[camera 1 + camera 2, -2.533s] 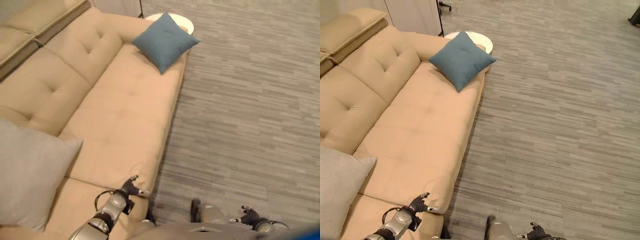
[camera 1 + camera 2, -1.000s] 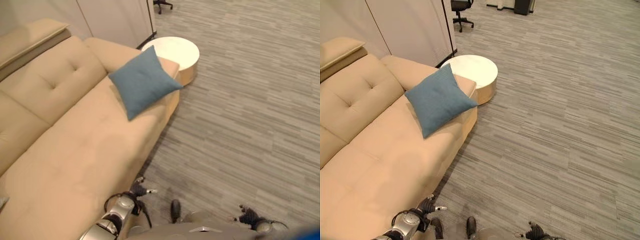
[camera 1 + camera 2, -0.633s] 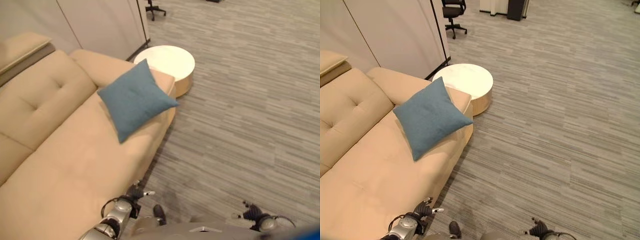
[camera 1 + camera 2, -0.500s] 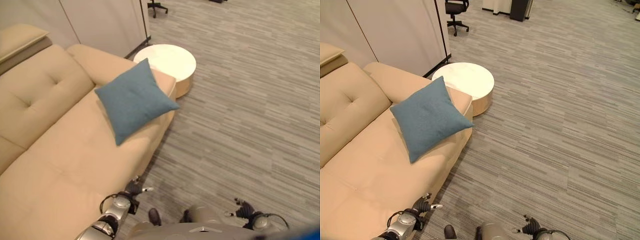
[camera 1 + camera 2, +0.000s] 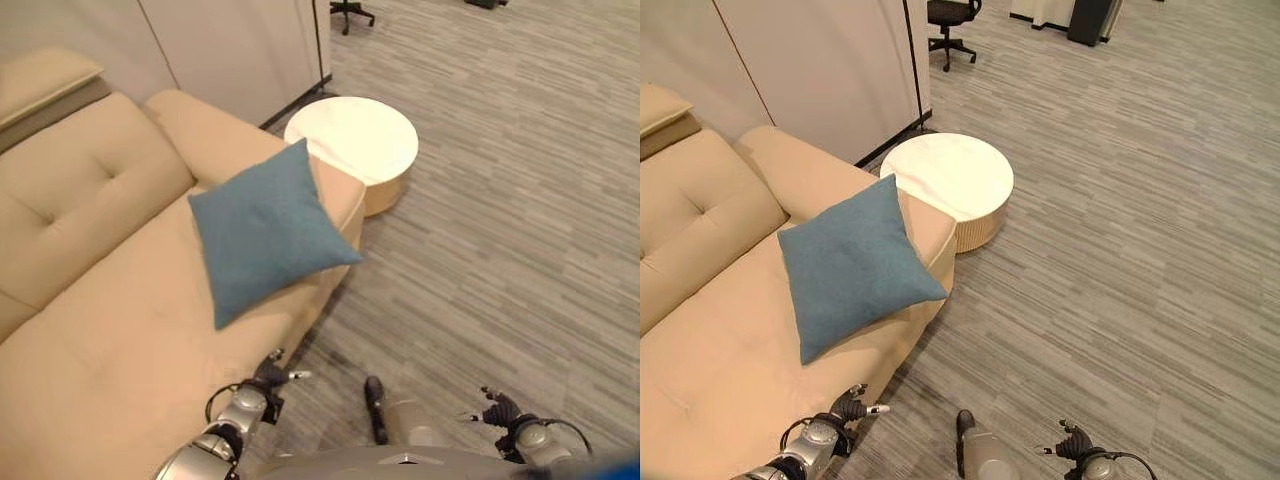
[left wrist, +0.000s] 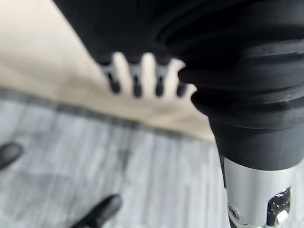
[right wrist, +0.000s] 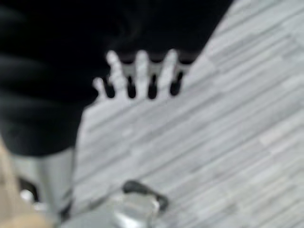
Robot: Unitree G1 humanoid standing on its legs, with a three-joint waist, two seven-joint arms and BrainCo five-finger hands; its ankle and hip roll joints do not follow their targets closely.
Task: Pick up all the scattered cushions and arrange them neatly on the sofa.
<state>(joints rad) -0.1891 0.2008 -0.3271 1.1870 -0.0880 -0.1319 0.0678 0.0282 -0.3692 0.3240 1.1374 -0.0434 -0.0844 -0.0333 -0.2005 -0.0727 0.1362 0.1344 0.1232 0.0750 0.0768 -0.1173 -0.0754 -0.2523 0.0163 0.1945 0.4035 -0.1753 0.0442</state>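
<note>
A blue cushion [image 5: 262, 229] leans on the right end of the beige sofa [image 5: 100, 300], against its armrest. My left hand [image 5: 266, 375] hangs low beside the sofa's front edge, fingers relaxed and holding nothing; in the left wrist view its fingers [image 6: 137, 71] point at the sofa's edge. My right hand [image 5: 500, 410] hangs over the grey floor with its fingers spread and empty, and its fingers [image 7: 137, 71] show over the carpet in the right wrist view.
A round white side table [image 5: 352, 140] stands just past the sofa's armrest. Grey partition panels [image 5: 820, 60] rise behind the sofa, with an office chair [image 5: 952, 15] beyond. Striped grey carpet [image 5: 1140, 250] spreads to the right.
The camera has swung along the sofa toward its right end: the grey cushion at the left has left the picture, and the blue cushion and white table now sit nearer. Both hands stay low.
</note>
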